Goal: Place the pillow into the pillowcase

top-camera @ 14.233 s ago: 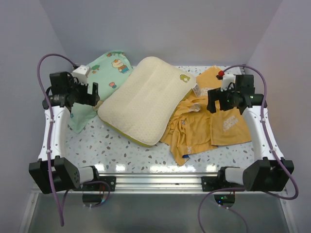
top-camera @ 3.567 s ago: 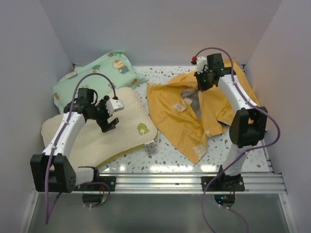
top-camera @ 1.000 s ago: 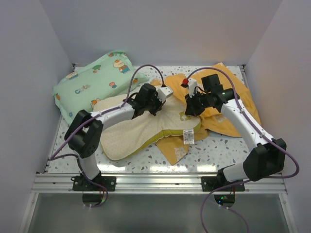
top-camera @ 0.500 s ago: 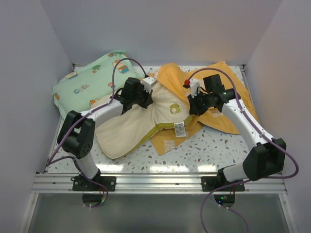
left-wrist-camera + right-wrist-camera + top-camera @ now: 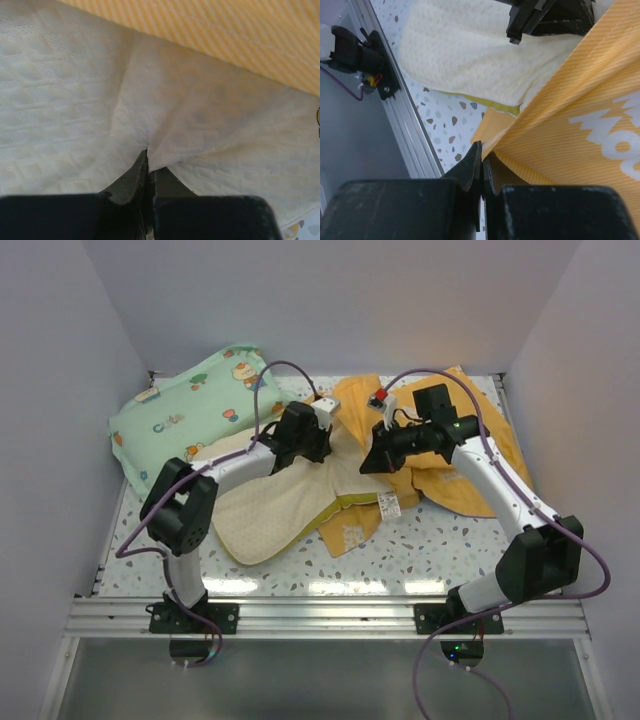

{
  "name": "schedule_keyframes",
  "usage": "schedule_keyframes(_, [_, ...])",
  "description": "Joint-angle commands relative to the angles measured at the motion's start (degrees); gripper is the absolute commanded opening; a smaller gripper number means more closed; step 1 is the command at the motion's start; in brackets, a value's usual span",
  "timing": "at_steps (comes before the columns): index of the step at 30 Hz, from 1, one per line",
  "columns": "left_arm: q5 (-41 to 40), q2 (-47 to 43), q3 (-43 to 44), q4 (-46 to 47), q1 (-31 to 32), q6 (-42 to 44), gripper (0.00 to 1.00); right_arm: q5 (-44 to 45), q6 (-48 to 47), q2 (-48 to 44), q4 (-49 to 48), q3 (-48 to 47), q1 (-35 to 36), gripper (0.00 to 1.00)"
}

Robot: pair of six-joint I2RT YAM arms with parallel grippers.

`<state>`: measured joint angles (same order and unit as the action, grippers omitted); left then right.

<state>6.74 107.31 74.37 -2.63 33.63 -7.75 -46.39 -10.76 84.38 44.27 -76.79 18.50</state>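
Observation:
The cream pillow (image 5: 265,515) lies slanted across the table's middle, its right end on the orange-yellow pillowcase (image 5: 470,465). My left gripper (image 5: 318,438) is shut on a pinched fold of the pillow's cover (image 5: 75,100), its fingertips (image 5: 148,156) just below the pillowcase's striped edge (image 5: 240,35). Over the pillow's right end, my right gripper (image 5: 368,462) is shut on the pillowcase's edge. In the right wrist view the cloth (image 5: 570,110) with white lettering rises from the right gripper (image 5: 482,152), above the pillow (image 5: 465,55). The pillow's green corner mark is mostly hidden.
A mint-green cartoon-print pillow (image 5: 190,410) lies at the back left, touching the cream pillow. A white label (image 5: 388,505) hangs off the pillow's right end. The metal rail (image 5: 320,610) runs along the near edge. Walls close in on three sides.
My left gripper has pushed the pillow's end to the right. My right gripper has drawn the pillowcase's edge left over it, close to the green corner mark.

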Motion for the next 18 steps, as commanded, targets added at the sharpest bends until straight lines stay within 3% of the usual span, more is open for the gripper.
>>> schedule_keyframes(1, [2.8,-3.9,-0.3,12.7,-2.6,-7.4,0.0,-5.8,7.9,-1.1,-5.8,-0.2,0.9,0.0])
schedule_keyframes(4, [10.6,-7.1,-0.9,12.2,-3.8,-10.5,0.0,-0.1,10.3,-0.4,-7.9,0.0,1.1,0.0])
schedule_keyframes(8, [14.1,-15.3,-0.8,9.9,-2.7,-10.7,0.0,5.1,11.2,-0.1,-9.2,0.9,2.7,0.0])
schedule_keyframes(11, [14.3,-14.8,-1.1,9.2,-1.5,-16.8,0.0,4.7,15.0,0.0,-13.3,0.9,5.9,0.0])
schedule_keyframes(18, [13.7,-8.7,-2.9,17.4,0.7,-30.2,0.0,0.3,18.8,2.5,-17.7,-2.0,13.3,0.0])
